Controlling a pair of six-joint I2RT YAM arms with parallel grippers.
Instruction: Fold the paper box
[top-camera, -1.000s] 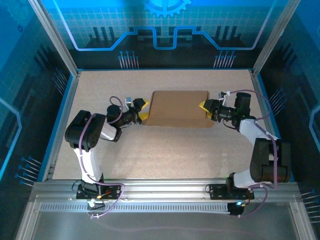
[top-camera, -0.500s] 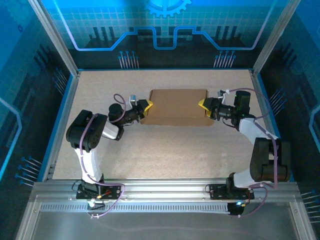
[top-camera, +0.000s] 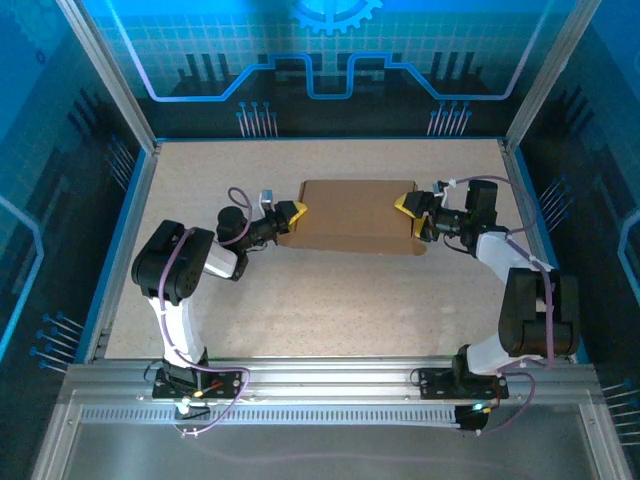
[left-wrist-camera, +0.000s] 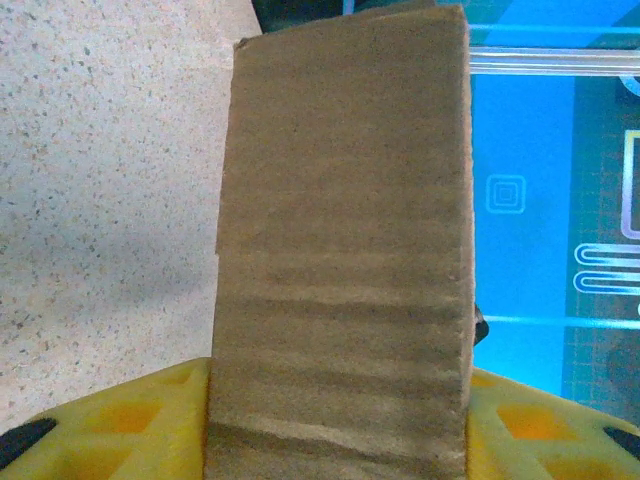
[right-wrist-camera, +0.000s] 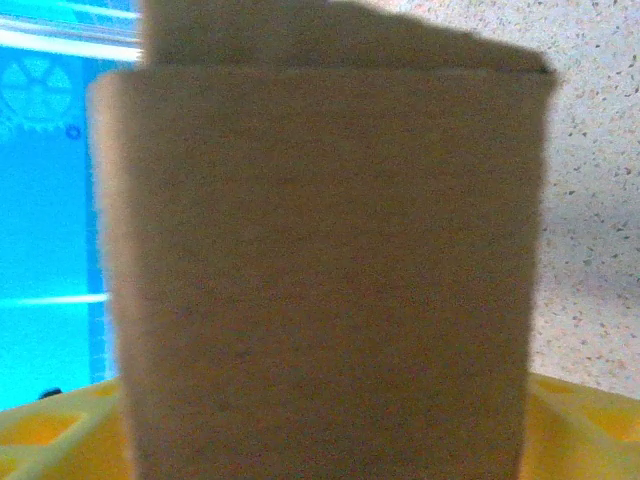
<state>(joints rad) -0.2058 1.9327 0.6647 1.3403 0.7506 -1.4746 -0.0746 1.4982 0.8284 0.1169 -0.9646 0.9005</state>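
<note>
Paper box (top-camera: 355, 215) is held up over far middle of table (top-camera: 300, 300), front flap still out. Left gripper (top-camera: 290, 216) has narrowed onto left end and pinches the cardboard. Right gripper (top-camera: 412, 218) has spread around right end; can't tell if it grips. Probably a regrip, folding nearly done.

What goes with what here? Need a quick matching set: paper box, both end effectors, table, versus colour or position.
Column 1:
1. paper box
2. left end effector
3. right end effector
4. table

Column 2:
A. speckled beige
B. at the box's left end
C. plain brown cardboard
D. at the box's right end

Pairs: 1-C, 2-B, 3-D, 4-A
</note>
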